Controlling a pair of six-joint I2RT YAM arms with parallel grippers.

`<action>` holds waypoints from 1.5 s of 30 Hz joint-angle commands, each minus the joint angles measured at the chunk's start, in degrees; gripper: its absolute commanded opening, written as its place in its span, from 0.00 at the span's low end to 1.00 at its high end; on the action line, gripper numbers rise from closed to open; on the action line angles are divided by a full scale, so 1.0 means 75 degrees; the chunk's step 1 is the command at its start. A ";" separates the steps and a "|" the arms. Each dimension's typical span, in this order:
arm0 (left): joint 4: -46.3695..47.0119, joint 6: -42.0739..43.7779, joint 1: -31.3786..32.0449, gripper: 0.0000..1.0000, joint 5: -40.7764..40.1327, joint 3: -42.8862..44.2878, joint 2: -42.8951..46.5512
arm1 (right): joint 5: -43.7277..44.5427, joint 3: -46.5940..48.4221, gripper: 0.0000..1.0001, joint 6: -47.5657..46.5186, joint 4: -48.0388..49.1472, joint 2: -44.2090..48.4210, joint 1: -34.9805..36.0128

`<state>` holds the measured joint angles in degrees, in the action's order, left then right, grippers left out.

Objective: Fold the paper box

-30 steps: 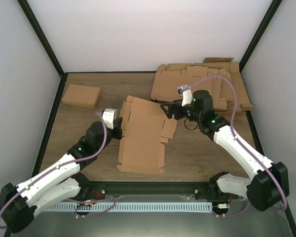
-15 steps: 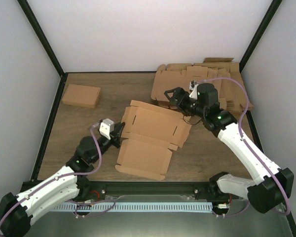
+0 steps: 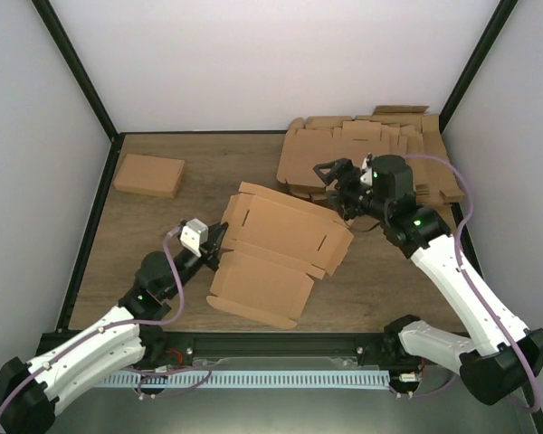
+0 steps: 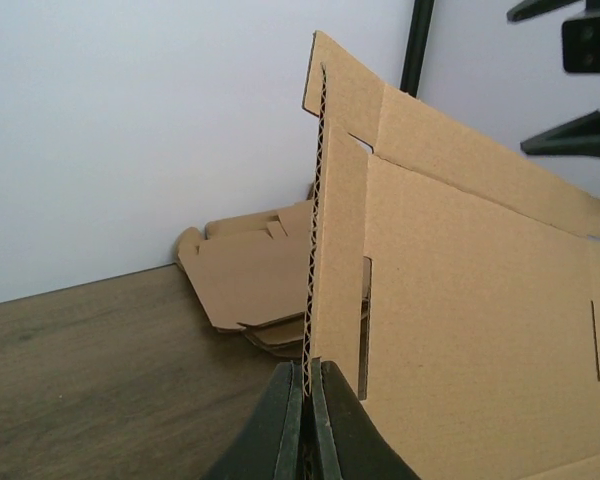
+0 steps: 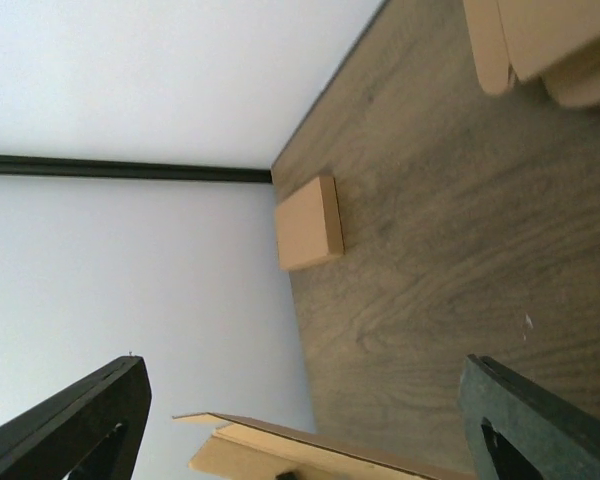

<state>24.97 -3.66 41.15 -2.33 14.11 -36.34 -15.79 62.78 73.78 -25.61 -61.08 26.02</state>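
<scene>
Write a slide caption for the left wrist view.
Left pincer pinching the raised edge of the unfolded paper box, flat blanks stacked on the wooden table behind.

Left gripper point(image 4: 306, 400) jaws pinch upright box blank point(image 4: 460, 300) edge

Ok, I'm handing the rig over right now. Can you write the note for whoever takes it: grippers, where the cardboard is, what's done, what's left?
Left gripper: shut on the near left edge of the cardboard sheet.
Right gripper: open, holding nothing, above the sheet's far right corner.
The sheet is held up over mid-table, bent along one crease, with its far part tilted up.
A stack of flat sheets lies at the far right and a closed box at the far left of the table.
Done: sheet pulled out, first bend started.
Left: raise the walls, tuck the flaps, close it.
</scene>
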 commanded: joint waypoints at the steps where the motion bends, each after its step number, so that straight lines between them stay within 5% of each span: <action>1: 0.0438 0.0064 0.0021 0.04 -0.0253 -0.0108 0.0027 | 0.1068 0.1053 0.86 -0.1582 -0.0571 -0.0094 0.0046; 6: 0.0192 -0.0325 0.0006 0.04 -0.1212 -0.0145 -0.0050 | 0.1775 0.1061 0.87 -0.2744 -0.1240 -0.0116 0.0046; 12: 0.0055 -0.0523 0.0003 0.04 -0.1759 -0.0289 0.0132 | 0.0239 -0.1401 0.83 -0.5148 0.0724 0.1196 0.0046; 15: -0.0048 -0.0455 -0.0004 0.04 -0.1819 -0.0349 0.0331 | 0.0008 -0.2889 0.72 -0.5469 0.1595 0.1714 0.0047; 23: -0.0339 -0.0424 -0.0001 0.04 -0.1776 -0.0520 0.0864 | -0.0334 -0.4499 0.72 -0.5862 0.3155 0.1530 0.0046; 32: -0.0599 -0.0401 0.0006 0.04 -0.1782 -0.0600 0.1169 | -0.1126 -0.5094 0.34 -0.6583 0.4856 0.1263 0.0046; 45: -0.0668 -0.0438 0.0002 0.04 -0.1787 -0.0652 0.1302 | -0.0563 -0.5150 0.26 -0.6885 0.5254 0.0703 0.0047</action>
<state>19.81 -6.87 41.15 -15.55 9.93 -27.46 -21.41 24.14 23.66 10.07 -55.27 26.09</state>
